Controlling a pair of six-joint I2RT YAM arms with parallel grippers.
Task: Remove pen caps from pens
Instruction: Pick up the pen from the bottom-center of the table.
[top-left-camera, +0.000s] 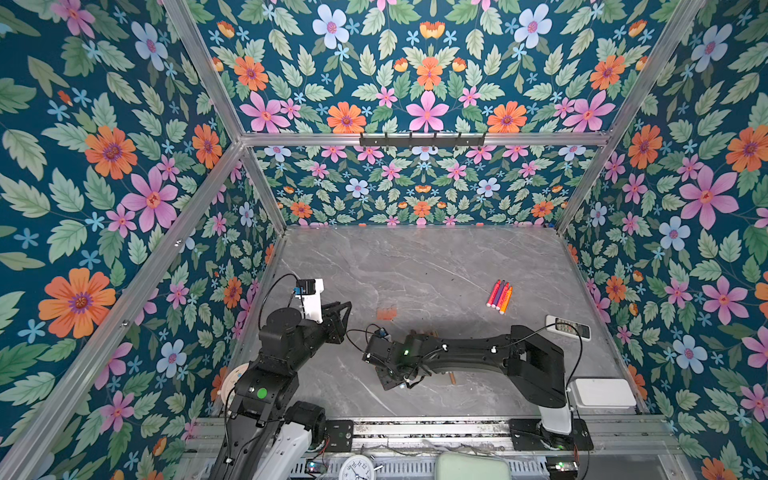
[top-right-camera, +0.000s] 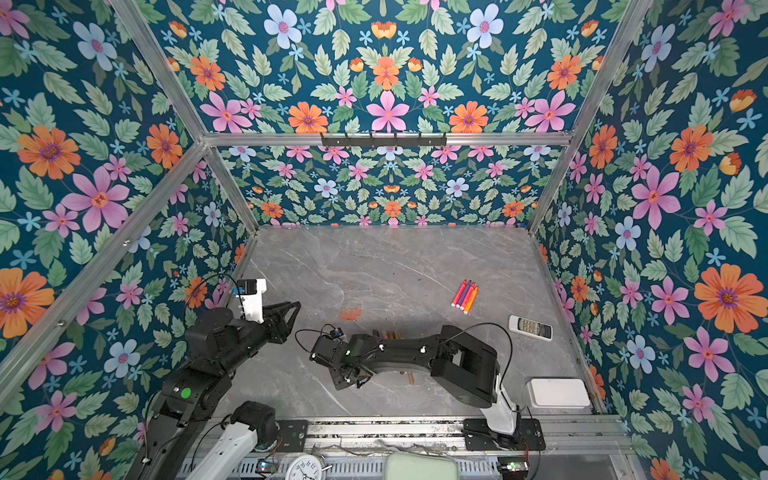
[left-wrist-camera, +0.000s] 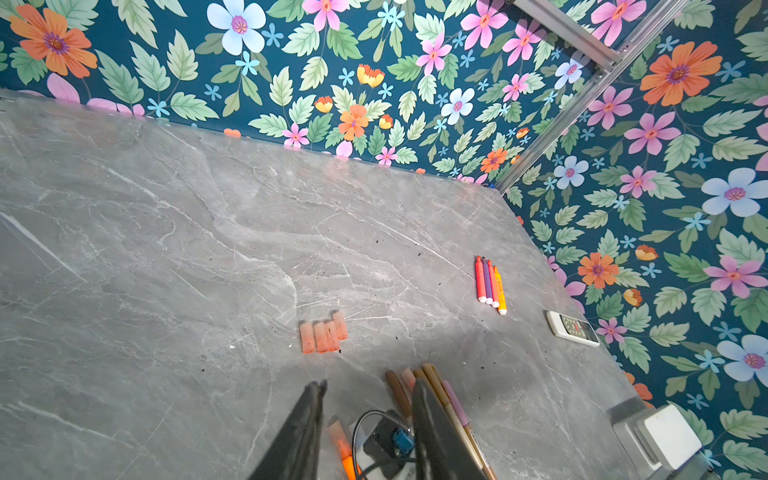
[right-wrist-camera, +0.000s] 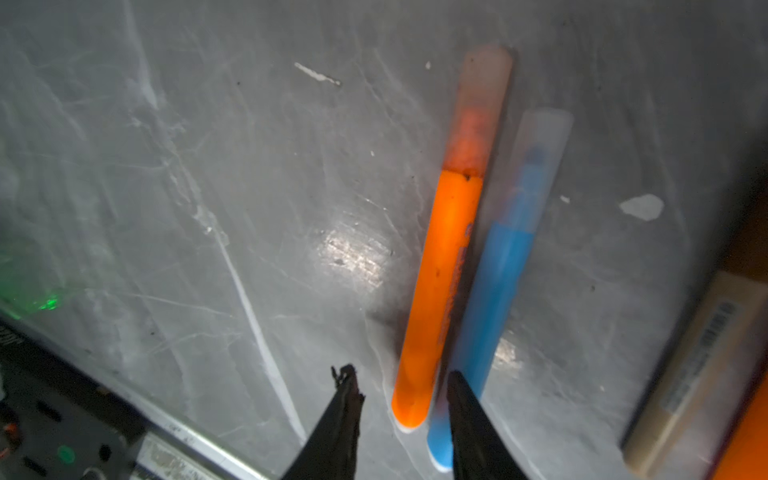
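The table (top-left-camera: 415, 257) was grey marble with thin white veins. The walls (top-left-camera: 104, 166) bore a dark teal print of green leaves and orange, pink and pale blue flowers. A row of four pens (top-left-camera: 500, 297) showed red, purple, red-orange and orange barrels with white ends. Four loose caps (left-wrist-camera: 323, 337) were see-through orange. An orange pen (right-wrist-camera: 440, 291) wore an orange-tinted cap (right-wrist-camera: 478, 112), a blue pen (right-wrist-camera: 494, 307) a clear cap (right-wrist-camera: 540, 141), and a tan pen (right-wrist-camera: 685, 382) carried a black barcode. The remote (top-left-camera: 568, 327) was white with dark buttons. The arms (top-left-camera: 457, 348) were black.
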